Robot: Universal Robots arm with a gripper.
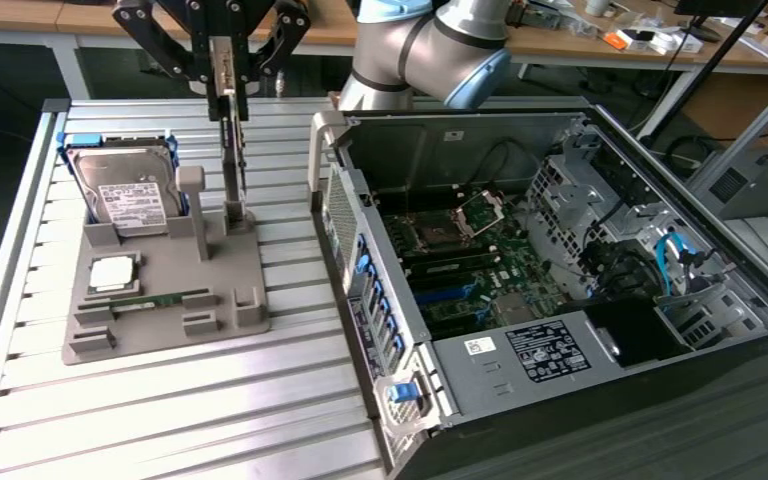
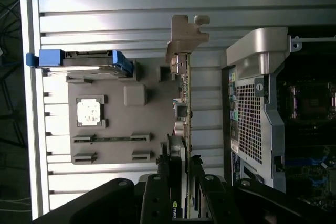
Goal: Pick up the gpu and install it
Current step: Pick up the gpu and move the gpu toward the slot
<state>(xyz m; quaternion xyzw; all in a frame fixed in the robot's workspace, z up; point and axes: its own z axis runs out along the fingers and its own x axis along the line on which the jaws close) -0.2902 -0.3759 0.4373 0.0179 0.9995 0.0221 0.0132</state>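
Observation:
The gpu (image 1: 233, 150) hangs on edge in my gripper above the grey holder (image 1: 157, 325), a thin dark card. In the wrist view the gpu (image 2: 185, 103) is seen edge-on, with its pale metal bracket (image 2: 185, 35) at the far end. My gripper (image 1: 228, 80) is directly above it, fingers shut on the card's upper edge. The wrist view has my gripper (image 2: 181, 169) with one black finger on each side of the board. The card's lower edge is clear of the holder (image 2: 136, 124).
On the holder are a silver hard drive (image 1: 124, 190) in blue rails, a square processor (image 1: 113, 272) and a green memory stick (image 1: 157, 300). At the exterior view's right lies the open computer case (image 1: 357, 230), motherboard (image 1: 464, 270) exposed. Everything rests on a slatted metal table (image 1: 197, 400).

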